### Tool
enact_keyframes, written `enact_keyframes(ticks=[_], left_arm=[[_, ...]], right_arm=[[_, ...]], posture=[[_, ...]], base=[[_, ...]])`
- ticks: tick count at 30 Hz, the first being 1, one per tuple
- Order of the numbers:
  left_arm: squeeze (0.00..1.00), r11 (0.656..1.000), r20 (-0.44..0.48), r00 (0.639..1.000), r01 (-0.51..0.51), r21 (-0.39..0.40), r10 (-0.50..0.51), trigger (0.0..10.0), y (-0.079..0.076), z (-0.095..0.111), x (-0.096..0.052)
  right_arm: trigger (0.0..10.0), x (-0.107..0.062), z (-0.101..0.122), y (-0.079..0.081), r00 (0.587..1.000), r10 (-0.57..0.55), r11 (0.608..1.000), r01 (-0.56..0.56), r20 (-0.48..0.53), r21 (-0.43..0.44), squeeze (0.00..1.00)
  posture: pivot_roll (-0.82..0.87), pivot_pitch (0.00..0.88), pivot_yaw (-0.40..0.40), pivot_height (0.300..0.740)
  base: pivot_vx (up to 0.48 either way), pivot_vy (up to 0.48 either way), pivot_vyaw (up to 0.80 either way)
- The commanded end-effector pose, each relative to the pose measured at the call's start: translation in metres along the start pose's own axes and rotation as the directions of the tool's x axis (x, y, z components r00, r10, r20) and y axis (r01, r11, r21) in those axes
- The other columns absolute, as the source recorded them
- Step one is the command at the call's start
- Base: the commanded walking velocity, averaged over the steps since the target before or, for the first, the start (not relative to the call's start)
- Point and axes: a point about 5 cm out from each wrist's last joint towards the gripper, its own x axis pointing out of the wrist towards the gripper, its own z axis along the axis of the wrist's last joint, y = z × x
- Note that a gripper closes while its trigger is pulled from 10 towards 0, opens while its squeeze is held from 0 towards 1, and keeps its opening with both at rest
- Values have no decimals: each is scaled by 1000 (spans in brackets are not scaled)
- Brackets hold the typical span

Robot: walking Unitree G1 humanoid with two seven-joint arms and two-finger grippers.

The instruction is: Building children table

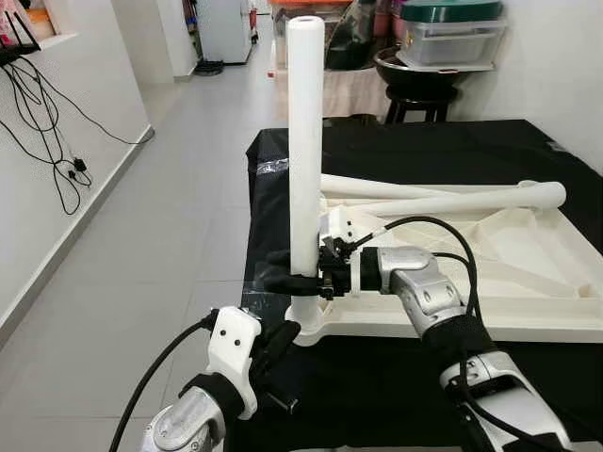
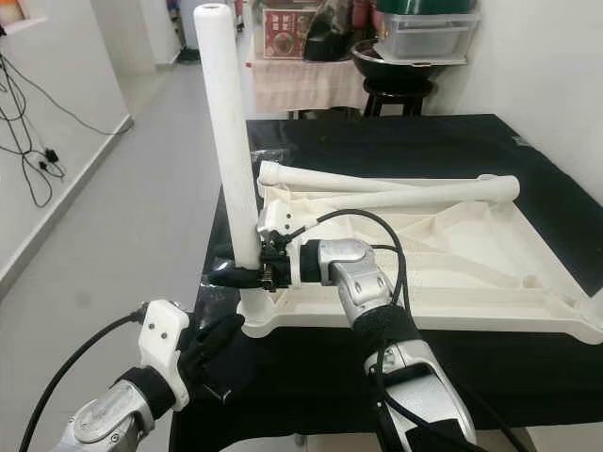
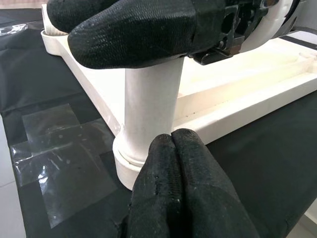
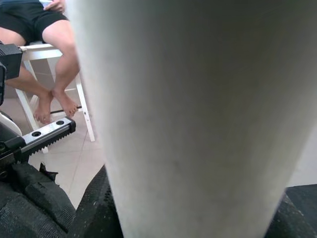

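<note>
Left eye view: an upside-down white children's tabletop lies at centre right of the frame on a desk draped in black cloth. One white table leg stands upright in the tabletop's near-left corner socket, at frame centre, rising almost to the top edge. Two more loose legs lie across the tabletop, right of centre.

Right tool: reaches in from the lower right and is clamped on the upright leg low down, just above the socket, one black finger wrapped round each side. Right wrist view confirms it: the leg's white surface sits hard against the camera, with dark finger padding at the bottom edge. A seated person's bare legs and a white stool show at upper left of that frame.

Left tool: lower left in the eye views, low at the desk's near edge. In the left wrist view its two fingers are pressed together with nothing between them, tips just short of the socket collar; touching or not, cannot tell. Clear tape patches the cloth at lower left there.

Risks, as a judgement:
- Leg may not be fully seated; the low grip gives little leverage on the tall post, so it could tilt or cross-thread.
- Twisting could drag the tabletop across the slick cloth toward the near edge, since nothing pins it.
- The left tool could catch the collar or the cloth.
</note>
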Motion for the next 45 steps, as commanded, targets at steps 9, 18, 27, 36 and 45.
enact_keyframes(ticks=[9, 18, 27, 36, 45], left_arm=[[0, 1000, -12, 1000, 1, 3, -1, 10000, -1, -2, 1], [0, 1000, 10, 1000, -27, 2, 27, 10000, 2, 0, 3], [0, 1000, 15, 1000, -24, -10, 24, 10000, 1, 0, 6], [0, 1000, 11, 1000, -17, -13, 17, 10000, 0, -1, 7], [0, 1000, 4, 1000, -17, -10, 17, 10000, -2, -3, 5]], right_arm=[[0, -10, -11, 2, 984, -180, 984, 179, -6, -19, 0], [0, 5, -42, 36, 700, -711, 698, 714, -59, 54, 0], [10000, 11, -33, 34, 794, -607, 789, 605, -19, 104, 1000], [10000, 4, 5, 37, 977, -189, 981, 193, 95, -31, 722], [10000, -5, 2, 13, 1000, -7, 1000, 7, 1, -27, 0]], posture=[[11, 21, -13, 740], [-9, 25, -27, 740], [-11, 24, -33, 740], [-11, 21, -25, 740], [15, 23, -30, 740]], base=[[0, 0, 0], [0, 0, 0], [0, 0, 0], [0, 0, 0], [0, 0, 0]])
